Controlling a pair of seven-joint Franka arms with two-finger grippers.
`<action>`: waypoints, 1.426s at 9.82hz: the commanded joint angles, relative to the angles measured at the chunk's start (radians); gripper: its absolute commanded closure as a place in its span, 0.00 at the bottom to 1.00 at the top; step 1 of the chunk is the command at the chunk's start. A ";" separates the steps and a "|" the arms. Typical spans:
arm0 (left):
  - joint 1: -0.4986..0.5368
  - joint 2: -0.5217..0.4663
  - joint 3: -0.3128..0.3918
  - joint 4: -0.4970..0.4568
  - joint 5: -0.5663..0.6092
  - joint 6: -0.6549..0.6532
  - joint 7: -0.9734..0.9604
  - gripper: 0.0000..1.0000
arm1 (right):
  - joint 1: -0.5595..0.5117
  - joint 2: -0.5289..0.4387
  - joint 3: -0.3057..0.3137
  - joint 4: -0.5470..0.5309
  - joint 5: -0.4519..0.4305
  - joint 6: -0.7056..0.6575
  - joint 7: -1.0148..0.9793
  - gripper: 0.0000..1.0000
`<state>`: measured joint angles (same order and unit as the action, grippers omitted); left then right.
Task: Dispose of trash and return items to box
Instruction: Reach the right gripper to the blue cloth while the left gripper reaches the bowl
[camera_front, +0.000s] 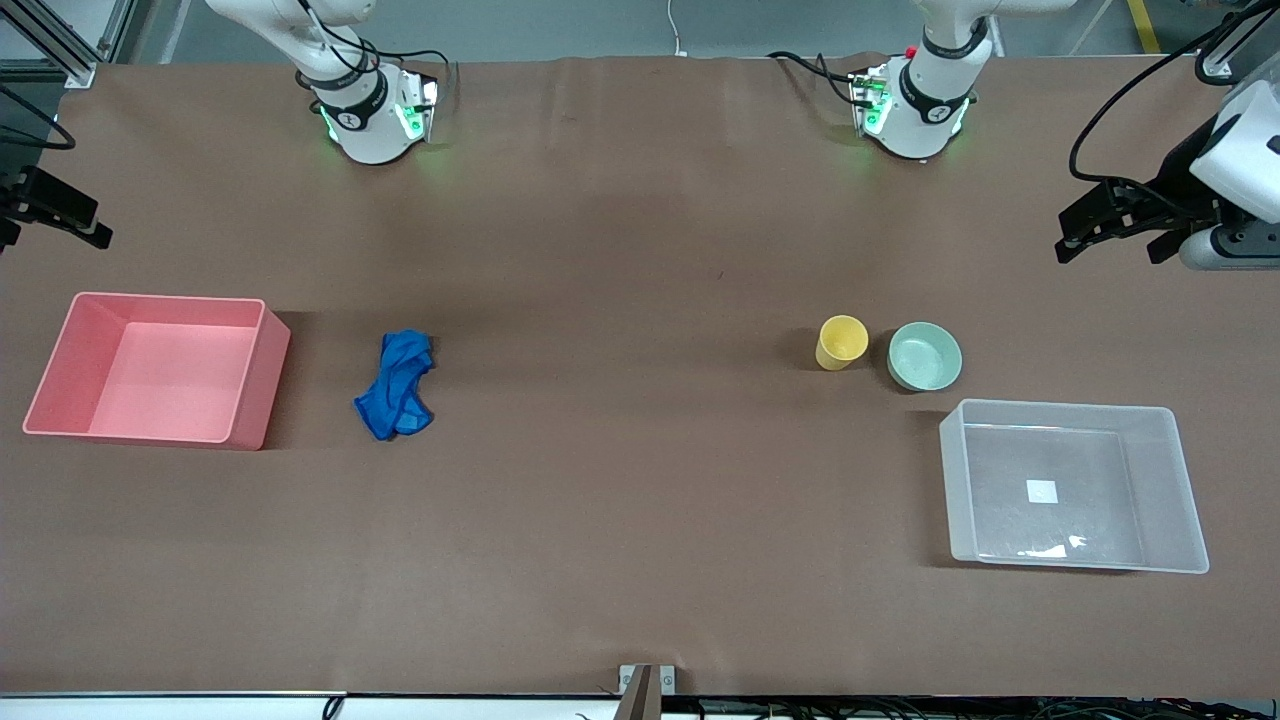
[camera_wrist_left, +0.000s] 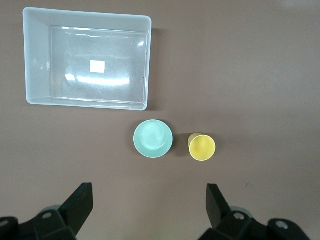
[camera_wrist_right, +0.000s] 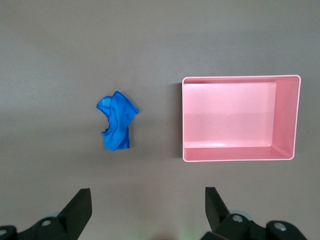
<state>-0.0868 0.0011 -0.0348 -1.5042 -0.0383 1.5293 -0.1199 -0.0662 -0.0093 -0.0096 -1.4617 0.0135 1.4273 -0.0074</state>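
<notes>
Blue cloth (camera_front: 396, 385) is found beside the pink bin (camera_front: 265, 375); cup (camera_front: 841, 342) and bowl (camera_front: 925, 356) near the clear box (camera_front: 1170, 490). Both grippers (camera_wrist_left: 150, 207) (camera_wrist_right: 148, 210) are held open, raised. Soft folds may slip from a shallow pinch.

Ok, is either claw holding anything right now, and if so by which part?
Nothing is held. The left claw and right claw are both open and empty, up over bare table; the crumpled blue cloth, yellow plastic cup and mint-green round bowl lie untouched.
</notes>
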 joint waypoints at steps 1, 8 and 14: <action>-0.007 0.007 0.012 -0.022 0.001 -0.001 0.020 0.00 | -0.004 0.005 0.000 0.014 -0.001 -0.011 -0.009 0.00; 0.013 -0.062 0.019 -0.221 0.001 0.097 0.091 0.02 | 0.008 0.011 0.003 -0.009 -0.006 -0.004 0.001 0.00; 0.044 -0.116 0.029 -0.831 0.025 0.700 0.128 0.01 | 0.086 0.216 0.097 -0.518 -0.047 0.665 0.113 0.00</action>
<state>-0.0483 -0.0823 -0.0103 -2.1786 -0.0228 2.0985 0.0006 0.0221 0.1881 0.0700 -1.8606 -0.0177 1.9682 0.0871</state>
